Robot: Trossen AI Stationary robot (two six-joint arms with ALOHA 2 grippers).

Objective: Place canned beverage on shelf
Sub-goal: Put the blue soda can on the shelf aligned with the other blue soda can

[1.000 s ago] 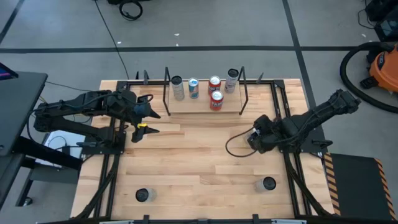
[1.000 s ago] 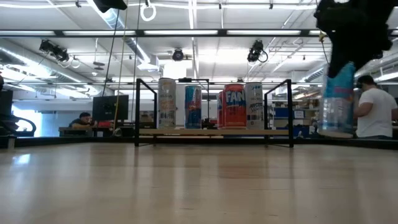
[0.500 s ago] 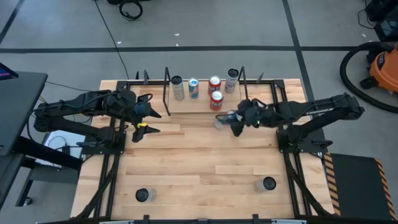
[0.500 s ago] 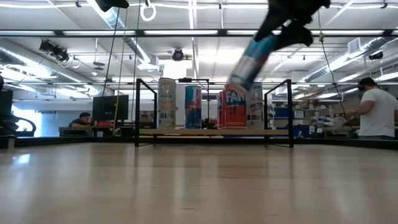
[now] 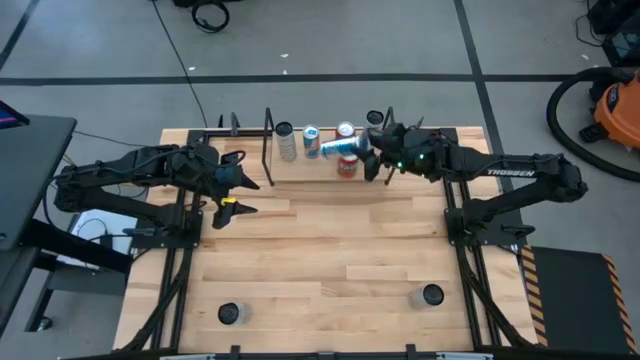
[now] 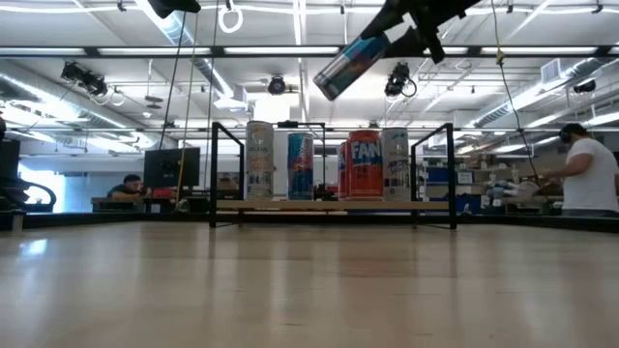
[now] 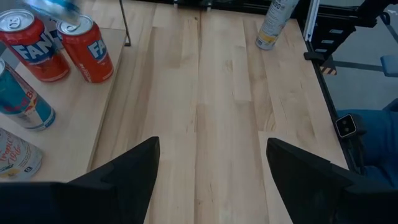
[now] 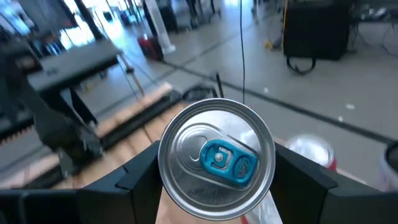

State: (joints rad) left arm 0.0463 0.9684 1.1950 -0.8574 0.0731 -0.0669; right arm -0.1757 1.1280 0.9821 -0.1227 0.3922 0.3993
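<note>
The canned beverage (image 5: 340, 147), a slim blue and silver can, hangs nearly level in the air over the shelf (image 5: 300, 172), with my right gripper (image 5: 366, 150) shut on it. In the low view the can (image 6: 348, 66) slants above the cans standing on the shelf board (image 6: 329, 205). The shelf holds several cans between black rod uprights: a silver one (image 5: 286, 141), a blue one (image 5: 311, 141) and red ones (image 7: 87, 48). My left gripper (image 5: 243, 197) stands open left of the shelf, with nothing between its fingers. My right gripper pinches the can's round sides near its top end (image 8: 186, 205) between its two fingers (image 8: 134, 183). The fingers come almost level from the table's right and lie along the can. The can is lifted clear, its lid (image 8: 216, 160) toward the wrist and its bottom end (image 6: 327, 85) lower, toward the left.
Two more cans stand near the table's front edge, one left (image 5: 232, 313) and one right (image 5: 430, 295). Black rails run along both table sides. A person (image 6: 590, 179) is in the room beyond the table's right. Bare wood (image 5: 330, 240) lies in the middle.
My right gripper has swung from the table's right side toward the far edge and left, up over the shelf, tipping from pointing down to almost level. The can has gone with it, from hanging upright to nearly lying with its bottom end toward the left.
</note>
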